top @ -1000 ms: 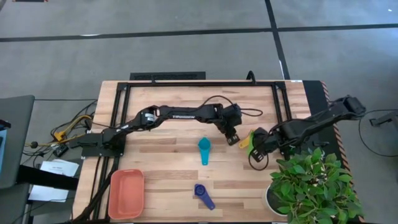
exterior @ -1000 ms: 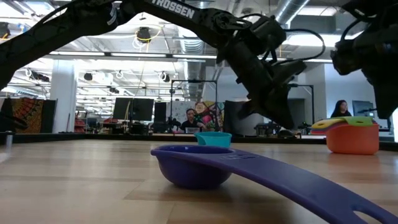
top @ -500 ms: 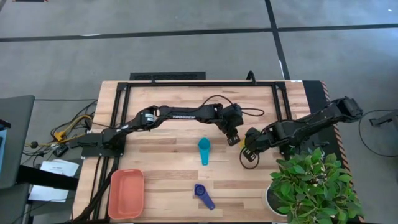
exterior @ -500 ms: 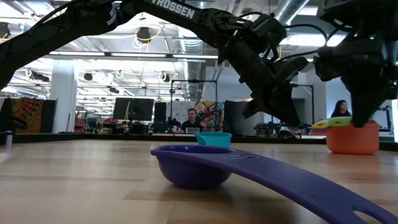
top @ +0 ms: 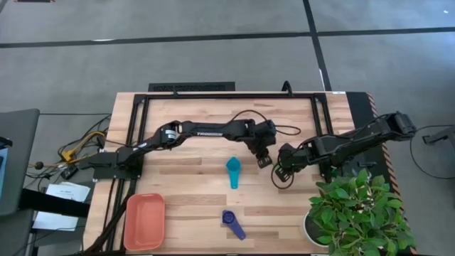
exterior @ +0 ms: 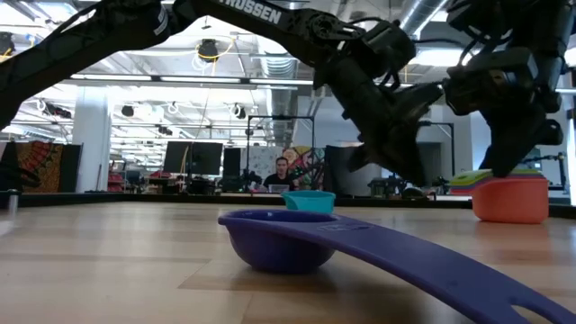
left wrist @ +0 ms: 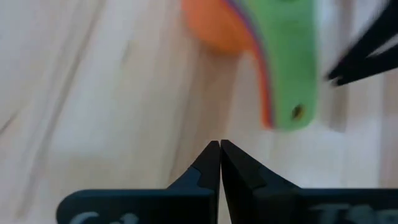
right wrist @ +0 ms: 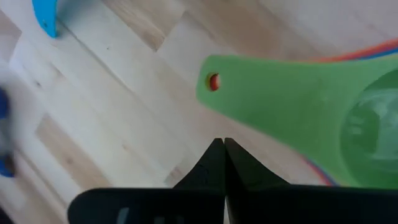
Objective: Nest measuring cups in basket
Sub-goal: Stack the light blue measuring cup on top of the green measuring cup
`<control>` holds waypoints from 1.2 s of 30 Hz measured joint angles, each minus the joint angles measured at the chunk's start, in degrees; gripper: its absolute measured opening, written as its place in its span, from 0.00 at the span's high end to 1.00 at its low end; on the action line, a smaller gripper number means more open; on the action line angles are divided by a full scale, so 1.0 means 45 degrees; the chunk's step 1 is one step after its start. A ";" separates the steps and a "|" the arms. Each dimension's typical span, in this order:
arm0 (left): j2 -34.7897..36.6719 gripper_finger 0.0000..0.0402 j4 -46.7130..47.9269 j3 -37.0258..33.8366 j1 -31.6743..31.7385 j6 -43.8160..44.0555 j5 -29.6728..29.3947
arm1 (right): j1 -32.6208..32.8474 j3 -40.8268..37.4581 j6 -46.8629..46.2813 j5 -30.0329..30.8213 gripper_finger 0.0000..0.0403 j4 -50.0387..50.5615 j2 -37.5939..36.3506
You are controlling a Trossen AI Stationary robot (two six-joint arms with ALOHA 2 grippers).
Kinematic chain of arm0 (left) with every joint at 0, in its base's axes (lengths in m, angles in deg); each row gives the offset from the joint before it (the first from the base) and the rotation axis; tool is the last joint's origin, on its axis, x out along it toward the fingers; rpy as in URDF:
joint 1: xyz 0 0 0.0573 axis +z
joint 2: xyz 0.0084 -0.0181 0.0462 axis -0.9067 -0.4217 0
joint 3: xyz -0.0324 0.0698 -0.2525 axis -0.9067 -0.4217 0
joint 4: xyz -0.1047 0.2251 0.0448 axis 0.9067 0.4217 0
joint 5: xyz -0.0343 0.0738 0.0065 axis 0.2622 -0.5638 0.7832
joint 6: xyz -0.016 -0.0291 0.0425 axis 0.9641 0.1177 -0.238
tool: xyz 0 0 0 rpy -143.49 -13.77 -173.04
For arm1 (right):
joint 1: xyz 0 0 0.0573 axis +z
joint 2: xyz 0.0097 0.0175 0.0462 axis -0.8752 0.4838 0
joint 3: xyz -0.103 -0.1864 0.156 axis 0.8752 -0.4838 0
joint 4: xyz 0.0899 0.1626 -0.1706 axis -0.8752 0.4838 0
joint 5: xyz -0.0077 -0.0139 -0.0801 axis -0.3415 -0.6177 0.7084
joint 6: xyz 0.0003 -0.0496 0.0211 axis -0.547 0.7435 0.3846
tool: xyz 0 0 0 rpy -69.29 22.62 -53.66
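A: Where do the cups sit relative to the salmon basket (top: 144,221)?

B: The purple cup (top: 231,222) is nearest, the teal cup (top: 233,171) beyond, and the nested stack (exterior: 508,193), green cup (right wrist: 323,109) on top, farthest, probably under the right arm.

A: And the tools?

B: Left tool (top: 264,161) and right tool (top: 280,175) are clenched on nothing, just beside the stack, likely to open next, the right one to lift the green cup off it.
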 joint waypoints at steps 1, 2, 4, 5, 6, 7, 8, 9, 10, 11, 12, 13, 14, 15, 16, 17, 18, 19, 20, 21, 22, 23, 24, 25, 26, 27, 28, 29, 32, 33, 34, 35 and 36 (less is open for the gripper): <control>0.0035 1.00 0.0484 0.0111 0.0098 0.0114 -0.0028 | 0.0022 0.0000 -0.0147 -0.0048 0.98 -0.0070 -0.0033; 0.0125 1.00 0.1094 0.0202 0.0217 0.0195 -0.0076 | 0.0076 0.0000 -0.0267 -0.0060 0.98 -0.0142 -0.0125; 0.0323 1.00 0.2295 0.0276 0.0433 0.0328 -0.0350 | 0.0146 0.0007 -0.0524 -0.0065 0.97 -0.0442 -0.0325; 0.0478 1.00 0.2884 0.0276 0.0537 0.0464 -0.0649 | 0.0143 0.0015 -0.0613 -0.0062 0.96 -0.0542 -0.0462; 0.0578 1.00 0.3607 0.0276 0.0623 0.0541 -0.1004 | 0.0108 0.0010 -0.0656 -0.0062 0.96 -0.0543 -0.0668; 0.0666 1.00 0.4090 0.0276 0.0687 0.0539 -0.1399 | 0.0052 0.0010 -0.0703 -0.0052 0.95 -0.0677 -0.0843; 0.0774 1.00 0.4339 0.0274 0.0744 0.0465 -0.1767 | 0.0003 0.0024 -0.0783 0.0013 0.94 -0.0806 -0.1016; 0.0874 1.00 0.4686 0.0267 0.0783 0.0361 -0.2074 | -0.0073 0.0024 -0.0872 0.0171 0.93 -0.0757 -0.1261; 0.0977 1.00 0.4957 0.0267 0.0804 0.0252 -0.2269 | -0.0097 0.0022 -0.0946 0.0401 0.93 -0.0746 -0.1433; 0.1149 1.00 0.5046 0.0245 0.0820 0.0152 -0.2319 | -0.0147 0.0024 -0.0980 0.0627 0.92 -0.0927 -0.1604; 0.1337 1.00 0.5109 0.0056 0.0815 0.0038 -0.2338 | -0.0176 0.0018 -0.0983 0.0843 0.92 -0.0970 -0.1860; 0.1545 1.00 0.5172 -0.0190 0.0815 -0.0061 -0.2338 | -0.0226 0.0015 -0.0987 0.1023 0.91 -0.0942 -0.2100; 0.1831 1.00 0.5075 -0.0650 0.0815 -0.0144 -0.2338 | -0.0240 0.0043 -0.0995 0.1219 0.91 -0.1091 -0.2288; 0.2133 1.00 0.4930 -0.1261 0.0803 -0.0187 -0.2365 | -0.0270 0.0102 -0.0995 0.1404 0.91 -0.1145 -0.2495; 0.2482 1.00 0.4684 -0.2033 0.0771 -0.0213 -0.2383 | -0.0294 0.0107 -0.0995 0.1594 0.90 -0.1053 -0.2724; 0.2915 1.00 0.4210 -0.2955 0.0757 -0.0149 -0.2369 | -0.0294 0.0145 -0.0999 0.1799 0.90 -0.0988 -0.2925; 0.3471 1.00 0.3500 -0.4038 0.0747 -0.0026 -0.2298 | -0.0290 0.0228 -0.1020 0.1990 0.90 -0.1042 -0.3080; 0.4105 1.00 0.2787 -0.5081 0.0746 0.0152 -0.2107 | -0.0289 0.0259 -0.1022 0.2168 0.90 -0.1094 -0.3234; 0.4792 1.00 0.2039 -0.6133 0.0730 0.0327 -0.1967 | -0.0289 0.0262 -0.1021 0.2333 0.90 -0.1042 -0.3384; 0.5549 1.00 0.1106 -0.7134 0.0710 0.0472 -0.1967 | -0.0294 0.0260 -0.1008 0.2430 0.90 -0.0981 -0.3512; 0.6222 1.00 0.0359 -0.8021 0.0703 0.0567 -0.2016 | -0.0313 0.0257 -0.0940 0.2561 0.90 -0.0966 -0.3596; 0.6825 1.00 -0.0270 -0.8860 0.0671 0.0805 -0.2165 | -0.0372 0.0257 -0.0926 0.2665 0.90 -0.0985 -0.3614; 0.7365 1.00 -0.0906 -0.9590 0.0652 0.1158 -0.2280 | -0.0487 0.0261 -0.0916 0.2751 0.90 -0.0986 -0.3615; 0.7752 1.00 -0.1391 -1.0272 0.0646 0.1586 -0.2369 | -0.0646 0.0252 -0.0913 0.2794 0.90 -0.0904 -0.3644; 0.8036 1.00 -0.1736 -1.0852 0.0645 0.2054 -0.2541 | -0.0817 0.0248 -0.0912 0.2812 0.90 -0.0861 -0.3634; 0.8272 1.00 -0.2106 -1.1314 0.0648 0.2518 -0.2679 | -0.1011 0.0254 -0.0906 0.2795 0.89 -0.0984 -0.3588; 0.8395 1.00 -0.2429 -1.1681 0.0655 0.2926 -0.2718 | -0.1239 0.0259 -0.0836 0.2706 0.88 -0.1014 -0.3571; 0.8441 1.00 -0.2709 -1.1943 0.0663 0.3224 -0.2682 | -0.1439 0.0249 -0.0804 0.2624 0.88 -0.0939 -0.3557; 0.8274 0.97 -0.3003 -1.2371 0.0603 0.3623 -0.2027 | -0.1870 0.0248 -0.0759 0.2458 0.85 -0.1026 -0.3536; 0.8092 0.95 -0.3219 -1.2367 0.0515 0.3629 -0.1816 | -0.1986 0.0248 -0.0687 0.2396 0.84 -0.1028 -0.3535; 0.7997 0.93 -0.3306 -1.2348 0.0433 0.3599 -0.1691 | -0.2110 0.0248 -0.0596 0.2250 0.84 -0.1060 -0.3536; 0.7995 0.90 -0.3173 -1.2352 0.0334 0.3504 -0.1653 | -0.2205 0.0248 -0.0587 0.2185 0.83 -0.1070 -0.3573; 0.8041 0.87 -0.3223 -1.2352 0.0215 0.3403 -0.1656 | -0.2267 0.0248 -0.0586 0.2048 0.82 -0.1119 -0.3589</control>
